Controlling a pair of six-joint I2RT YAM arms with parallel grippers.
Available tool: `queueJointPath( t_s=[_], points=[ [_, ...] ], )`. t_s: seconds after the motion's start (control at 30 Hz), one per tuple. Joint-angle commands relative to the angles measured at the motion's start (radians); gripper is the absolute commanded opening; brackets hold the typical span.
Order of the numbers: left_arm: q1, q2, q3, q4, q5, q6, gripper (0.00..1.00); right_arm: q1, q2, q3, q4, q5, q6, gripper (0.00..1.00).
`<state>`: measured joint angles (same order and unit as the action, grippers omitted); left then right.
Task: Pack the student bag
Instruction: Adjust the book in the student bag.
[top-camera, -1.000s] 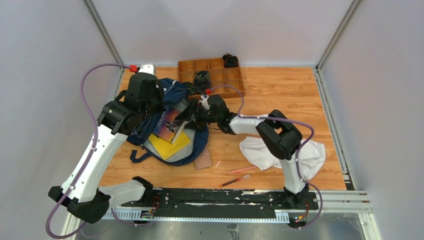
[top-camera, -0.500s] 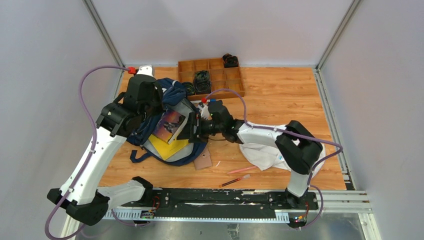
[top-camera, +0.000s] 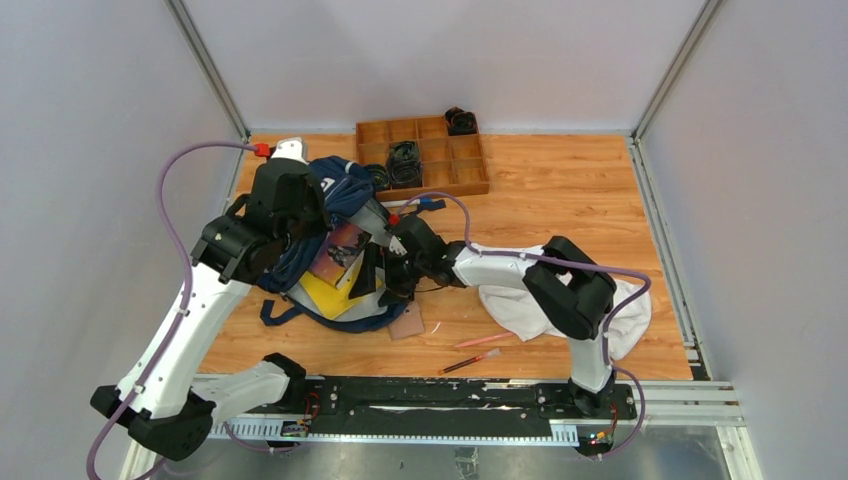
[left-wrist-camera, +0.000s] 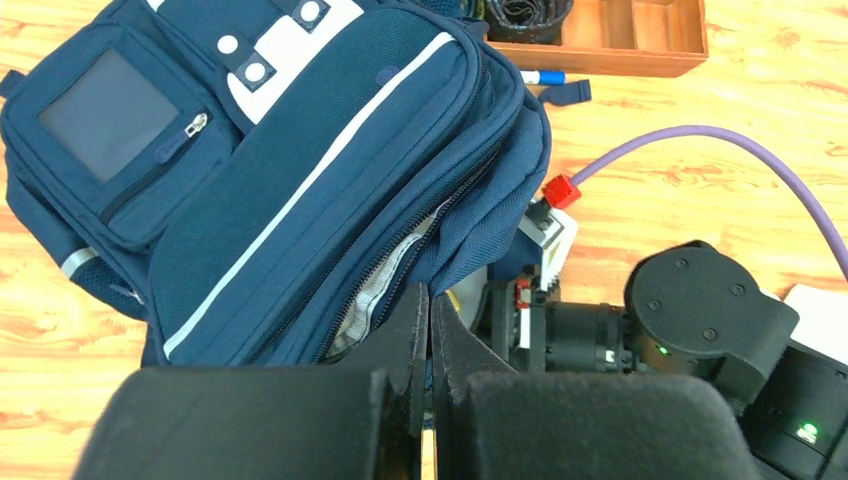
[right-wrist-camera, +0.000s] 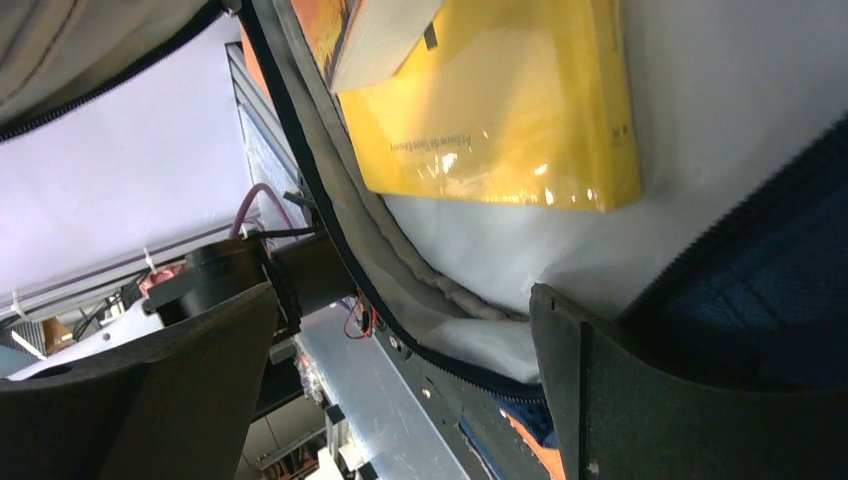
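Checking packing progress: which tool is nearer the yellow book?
Right. The right tool sits open at the backpack mouth, just beside the yellow book; the left tool is shut on the backpack's upper flap, farther off.

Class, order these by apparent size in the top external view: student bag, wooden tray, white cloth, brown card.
1. student bag
2. white cloth and wooden tray: too alike to rank
3. brown card

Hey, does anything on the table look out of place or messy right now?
The colourful book lies crooked across the yellow book inside the open student bag. A white cloth sits crumpled off to the right, and two pens or pencils lie loose near the front edge of the table.
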<state>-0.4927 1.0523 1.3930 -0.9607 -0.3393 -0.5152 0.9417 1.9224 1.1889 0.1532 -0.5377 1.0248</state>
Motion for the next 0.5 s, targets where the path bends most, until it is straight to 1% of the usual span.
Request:
queueJointPath(
  t_s=[0.0,0.13,0.27,0.37,0.47],
  points=[
    [0.003,-0.056,0.001,0.094,0.035,-0.027,0.0,0.008,0.094,0.055,-0.066,0.085,-0.009,0.99],
    [0.003,-0.078,-0.013,0.095,0.067,-0.033,0.0,0.007,0.16,0.142,0.008,0.092,0.013,0.97],
    [0.003,-0.101,-0.045,0.115,0.107,-0.041,0.0,0.001,0.228,0.333,0.017,0.151,-0.01,0.96],
    [0.003,-0.109,-0.067,0.157,0.16,-0.051,0.0,-0.008,0.261,0.412,0.116,0.18,-0.027,0.96],
    [0.003,-0.102,-0.075,0.167,0.187,-0.034,0.0,-0.017,0.268,0.408,0.25,0.08,-0.054,0.96]
  ],
)
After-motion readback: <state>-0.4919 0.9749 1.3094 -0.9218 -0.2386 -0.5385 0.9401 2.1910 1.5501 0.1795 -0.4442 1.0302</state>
